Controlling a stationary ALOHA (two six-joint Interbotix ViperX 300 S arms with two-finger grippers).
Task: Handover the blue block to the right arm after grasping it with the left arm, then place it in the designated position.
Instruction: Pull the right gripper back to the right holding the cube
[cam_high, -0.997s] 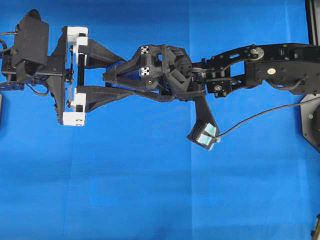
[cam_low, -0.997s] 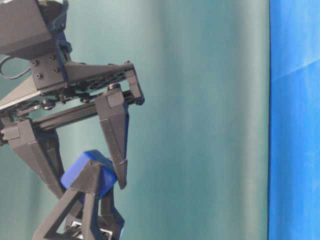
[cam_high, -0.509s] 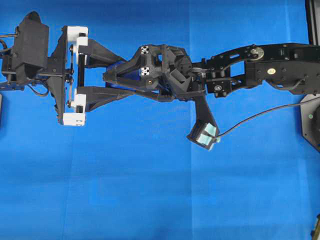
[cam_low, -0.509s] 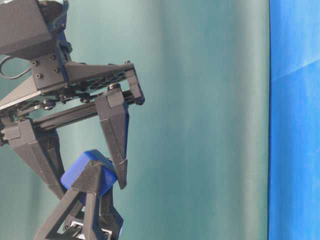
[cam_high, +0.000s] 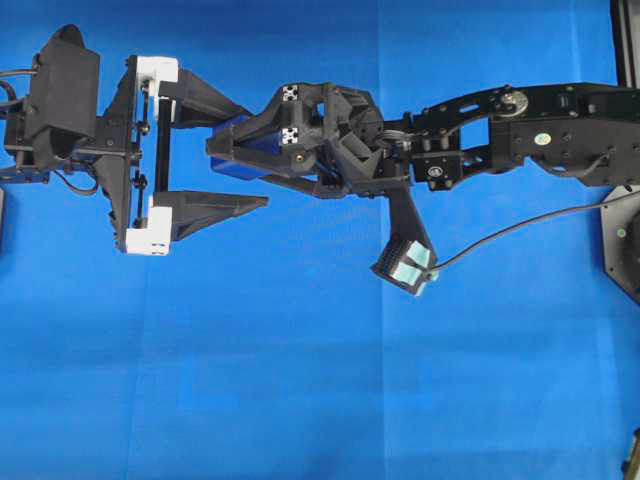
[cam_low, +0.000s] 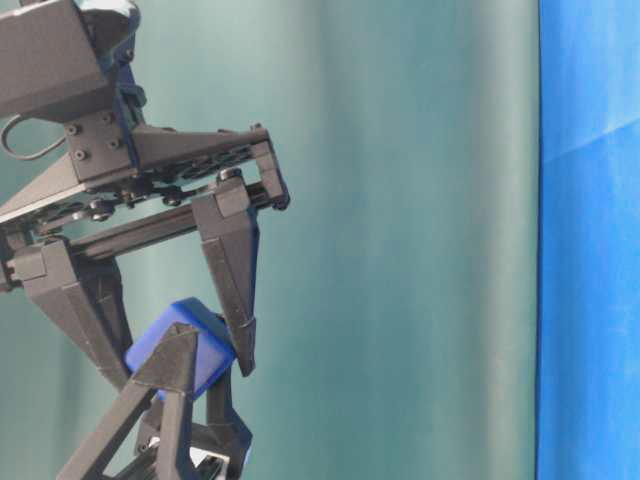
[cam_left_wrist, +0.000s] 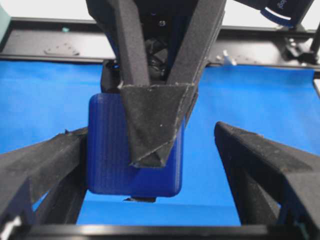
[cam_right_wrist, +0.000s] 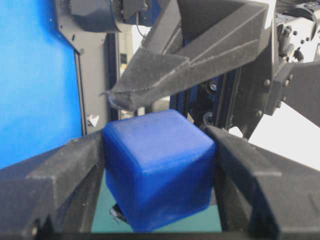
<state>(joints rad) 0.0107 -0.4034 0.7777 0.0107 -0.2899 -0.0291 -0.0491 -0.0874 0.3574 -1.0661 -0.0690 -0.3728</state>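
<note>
Overhead: right fingers (cam_high: 240, 158) pinch blue block (cam_high: 232, 164); left fingers (cam_high: 235, 152) apparently apart.

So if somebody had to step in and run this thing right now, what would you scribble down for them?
Left tool: open, fingers spread apart off the blue block.
Right tool: shut on the blue block, a finger pressed on each side.
Block: held in the air over the blue cloth, between the two arms.
Done: left arm's pickup and the handover.
Left: carry the block off with the right arm and set it in the designated position, which I cannot make out in these views.
</note>
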